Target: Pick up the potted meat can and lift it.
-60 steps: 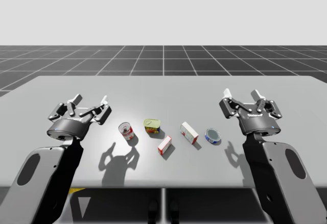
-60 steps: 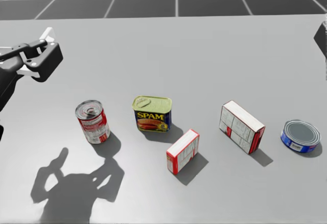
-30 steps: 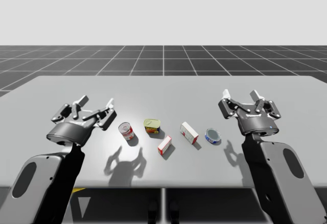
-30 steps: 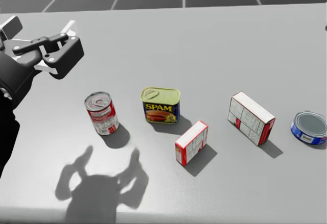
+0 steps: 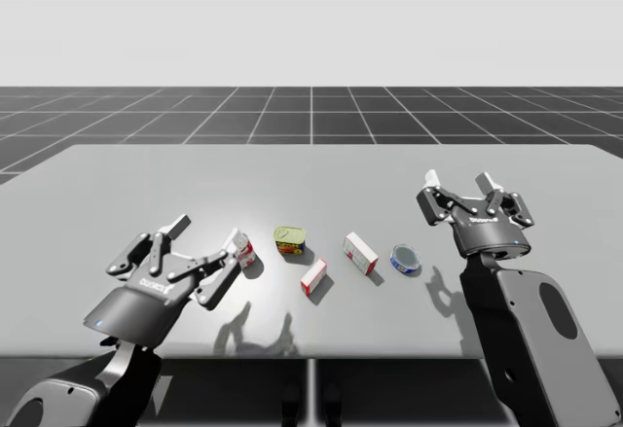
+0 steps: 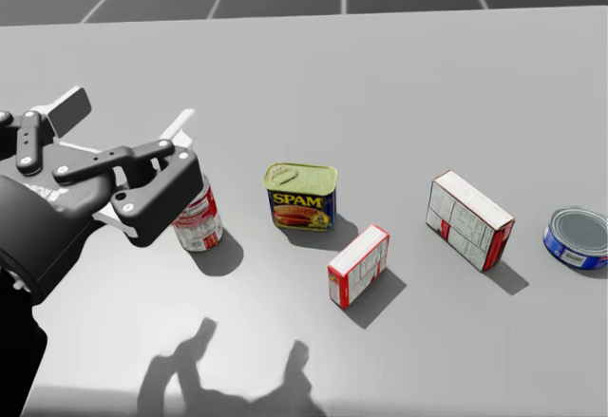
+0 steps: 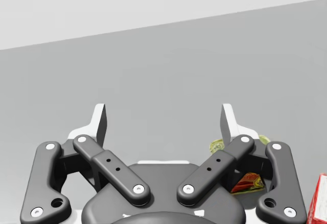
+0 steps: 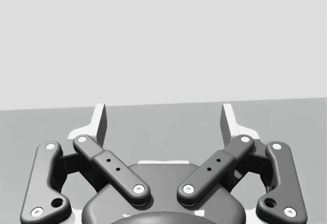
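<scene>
The potted meat can (image 5: pixel 289 240) (image 6: pixel 300 195) is a small rectangular tin with a blue and yellow label and a yellow-green lid, standing upright near the table's middle. My left gripper (image 5: pixel 206 232) (image 6: pixel 126 118) (image 7: pixel 163 117) hovers open to its left, above and in front of a red soup can (image 5: pixel 245 252) (image 6: pixel 198 219), which it partly hides. In the left wrist view, a piece of the potted meat can (image 7: pixel 249 182) peeks out behind the gripper's right finger linkage. My right gripper (image 5: pixel 460 182) (image 8: pixel 163 117) stands open at the table's right, holding nothing.
A small red-and-white box (image 5: pixel 313 276) (image 6: pixel 359 265) lies just right of and nearer than the meat can. A larger white-and-red box (image 5: pixel 359 254) (image 6: pixel 470 220) and a flat blue tin (image 5: pixel 406 259) (image 6: pixel 577 238) follow further right. The grey table (image 5: pixel 311 174) stretches far behind.
My left arm has swung right and nearer, so its gripper now covers part of the red soup can. My head has turned slightly. The right arm has stayed put.
</scene>
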You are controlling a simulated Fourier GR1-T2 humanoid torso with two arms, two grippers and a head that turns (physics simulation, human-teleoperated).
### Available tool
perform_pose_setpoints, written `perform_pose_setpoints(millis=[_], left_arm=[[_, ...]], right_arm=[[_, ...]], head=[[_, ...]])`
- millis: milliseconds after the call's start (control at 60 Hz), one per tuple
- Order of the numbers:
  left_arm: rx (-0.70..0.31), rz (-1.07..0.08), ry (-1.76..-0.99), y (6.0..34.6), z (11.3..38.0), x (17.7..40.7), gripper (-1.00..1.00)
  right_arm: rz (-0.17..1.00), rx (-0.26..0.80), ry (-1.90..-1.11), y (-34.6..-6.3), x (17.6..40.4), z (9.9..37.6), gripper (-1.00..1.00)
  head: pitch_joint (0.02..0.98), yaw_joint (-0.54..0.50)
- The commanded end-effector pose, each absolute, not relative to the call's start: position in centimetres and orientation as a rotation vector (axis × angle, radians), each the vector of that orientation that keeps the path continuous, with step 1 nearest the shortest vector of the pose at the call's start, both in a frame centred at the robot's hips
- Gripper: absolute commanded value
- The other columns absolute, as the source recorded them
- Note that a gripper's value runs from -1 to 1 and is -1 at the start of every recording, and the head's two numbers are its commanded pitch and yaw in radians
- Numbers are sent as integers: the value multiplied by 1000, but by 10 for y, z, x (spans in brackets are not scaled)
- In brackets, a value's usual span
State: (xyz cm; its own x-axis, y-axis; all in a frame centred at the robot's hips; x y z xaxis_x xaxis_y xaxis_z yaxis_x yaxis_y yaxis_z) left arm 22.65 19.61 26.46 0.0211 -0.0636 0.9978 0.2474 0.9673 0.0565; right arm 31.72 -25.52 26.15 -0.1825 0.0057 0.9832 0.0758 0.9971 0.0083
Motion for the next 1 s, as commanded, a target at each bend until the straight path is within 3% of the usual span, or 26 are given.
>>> perform_pose_setpoints(millis=[17, 233, 650, 1000], left_arm=[[-207, -266, -1488, 189, 241, 206, -1000], [-275, -255, -1423, 189, 210, 199, -1000], [-299, -324, -1270, 161, 162, 204, -1000], [-250, -320, -1257, 133, 147, 227, -1000]], right_arm=[[-72, -51, -1754, -256, 317, 262, -1000], [-76, -49, -1753, -255, 317, 261, -1000], [-75, -61, -1759, -254, 317, 261, -1000], [-70, -65, -1757, -255, 317, 261, -1000]], head=[[797, 90], [802, 94], [805, 94], [809, 90]])
